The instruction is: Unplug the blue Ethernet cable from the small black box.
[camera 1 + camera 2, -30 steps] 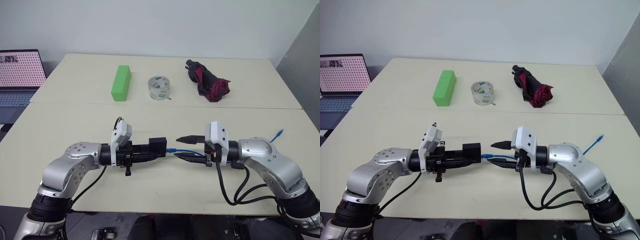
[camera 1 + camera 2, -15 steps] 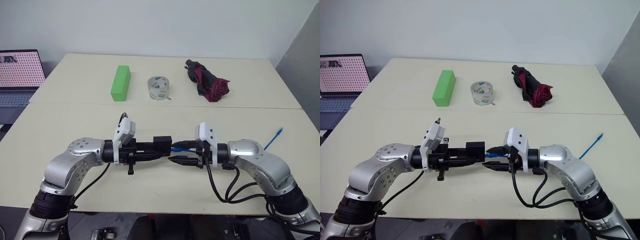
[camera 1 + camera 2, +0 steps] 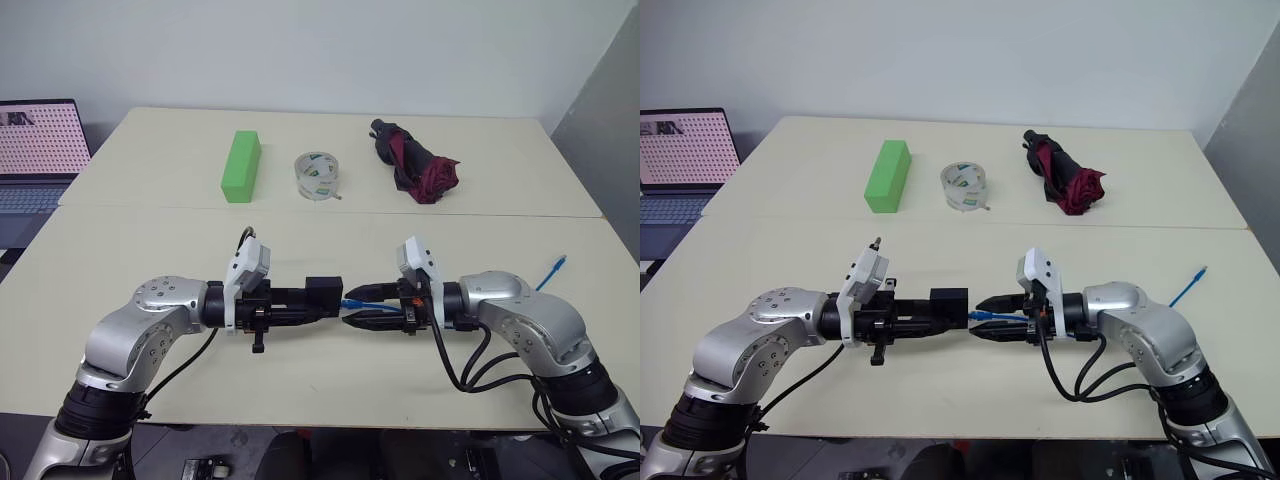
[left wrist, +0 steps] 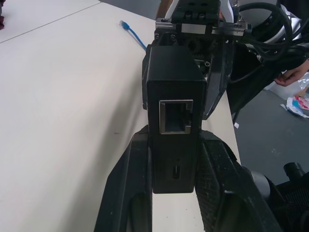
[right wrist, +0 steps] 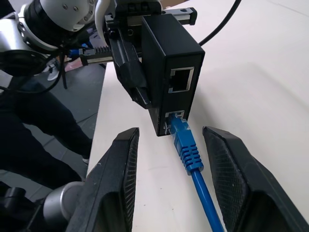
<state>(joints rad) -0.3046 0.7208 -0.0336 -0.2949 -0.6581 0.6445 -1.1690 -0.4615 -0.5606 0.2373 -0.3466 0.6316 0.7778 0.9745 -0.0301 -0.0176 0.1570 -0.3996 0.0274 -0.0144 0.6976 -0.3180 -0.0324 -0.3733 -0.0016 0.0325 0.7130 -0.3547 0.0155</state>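
left gripper (image 3: 318,297) clenched on black box (image 5: 170,72); right gripper (image 5: 166,179) spread around blue cable (image 5: 193,164), plug seated.

Green block (image 3: 241,166), tape roll (image 3: 318,176), umbrella (image 3: 416,163) (folded) — laptop (image 3: 36,150) beside.

1 black box (image 3: 322,295), 1 blue cable (image 5: 189,153), 1 green block (image 3: 241,165), 1 tape roll (image 3: 318,176), 1 folded umbrella (image 3: 415,162), 1 laptop (image 3: 38,150)

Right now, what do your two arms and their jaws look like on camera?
Both arms have rounded silver-grey shells with black joints. Each wrist carries a white block. The left gripper and right gripper have black fingers with finely textured inner pads. Thick black cables loop from the right forearm.
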